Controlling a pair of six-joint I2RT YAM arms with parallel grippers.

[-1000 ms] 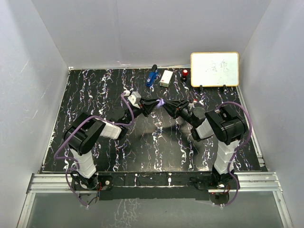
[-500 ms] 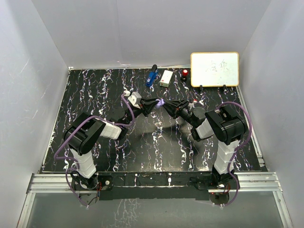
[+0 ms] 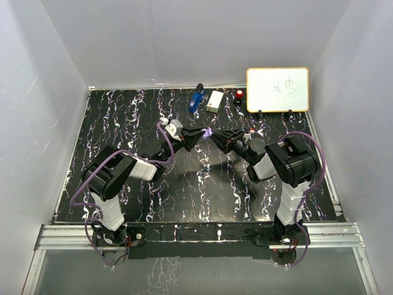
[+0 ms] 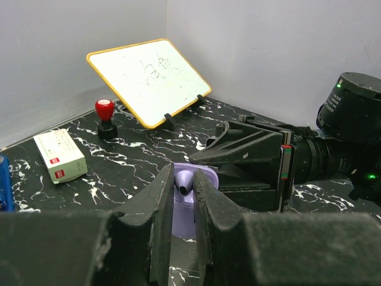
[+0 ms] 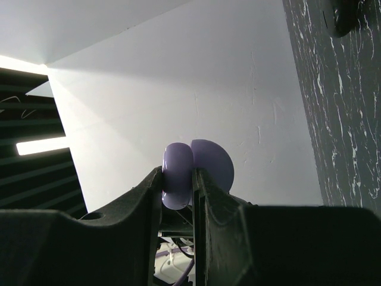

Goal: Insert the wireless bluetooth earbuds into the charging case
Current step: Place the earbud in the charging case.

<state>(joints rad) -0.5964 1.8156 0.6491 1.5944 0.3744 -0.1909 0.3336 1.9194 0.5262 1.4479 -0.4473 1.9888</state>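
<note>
My left gripper [image 3: 201, 134] is shut on a pale lilac earbud [image 4: 184, 182], which shows between its tips in the left wrist view [image 4: 184, 176]. My right gripper [image 3: 217, 134] is shut on the round lilac charging case [image 3: 209, 132], held above the table at mid-height. In the right wrist view [image 5: 177, 174] the case body [image 5: 177, 170] sits between the fingers with its lid [image 5: 214, 159] open beside it. The two grippers meet tip to tip, and the earbud is right at the open case [image 4: 205, 179]. No black earbuds are in view.
Along the back edge stand a whiteboard [image 3: 277, 90], a red-topped stamp [image 3: 239, 94], a small white box [image 3: 215, 101] and a blue tool [image 3: 195, 100]. A dark round thing [image 5: 345, 15] lies on the table, cut off in the right wrist view.
</note>
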